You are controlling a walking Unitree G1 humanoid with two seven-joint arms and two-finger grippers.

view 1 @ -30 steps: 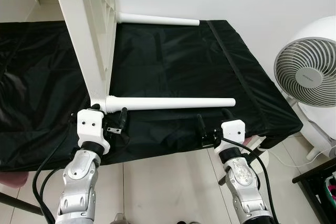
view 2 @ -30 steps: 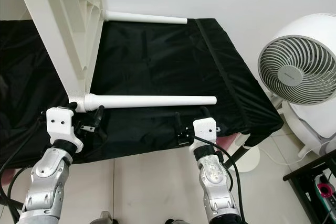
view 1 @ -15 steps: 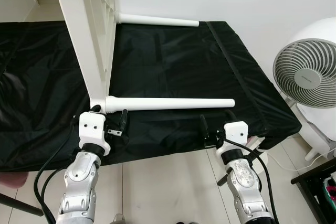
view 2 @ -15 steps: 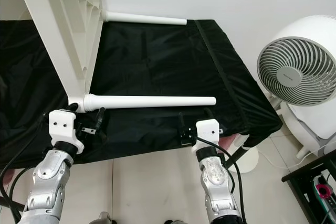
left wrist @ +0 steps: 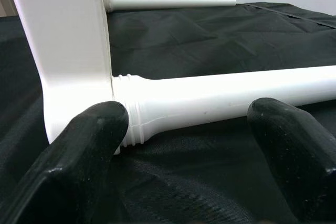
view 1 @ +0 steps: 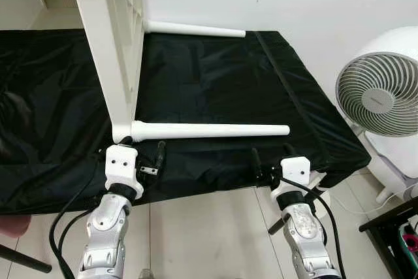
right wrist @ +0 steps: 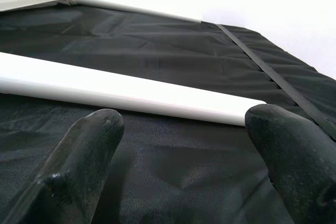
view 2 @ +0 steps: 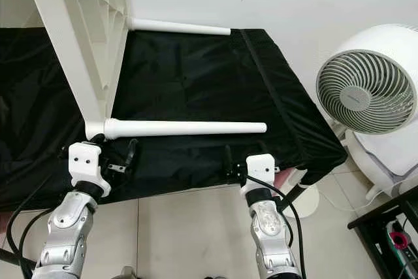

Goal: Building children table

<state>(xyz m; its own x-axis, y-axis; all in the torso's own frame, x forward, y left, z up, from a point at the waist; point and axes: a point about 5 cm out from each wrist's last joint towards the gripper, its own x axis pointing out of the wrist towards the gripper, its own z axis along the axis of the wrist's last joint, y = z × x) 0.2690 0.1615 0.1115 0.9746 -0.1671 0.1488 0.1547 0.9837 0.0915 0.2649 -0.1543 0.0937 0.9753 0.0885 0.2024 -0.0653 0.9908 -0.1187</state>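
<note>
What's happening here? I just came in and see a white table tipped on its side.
The robot is assembling a white children's table that stands on its side on a black-covered surface. Three legs stick out sideways; the lowest leg lies along the cover. The left gripper sits open near that leg's screw-in joint, and the right gripper sits open near its free end. Neither touches it. A white fan stands to the right.

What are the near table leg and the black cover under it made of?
Near table leg: likely moulded plastic, smooth semi-gloss white, with ribbed rings at its socket end. Black cover: woven fabric, probably nylon or polyester; faint sheen, creases and a stitched seam show.
</note>
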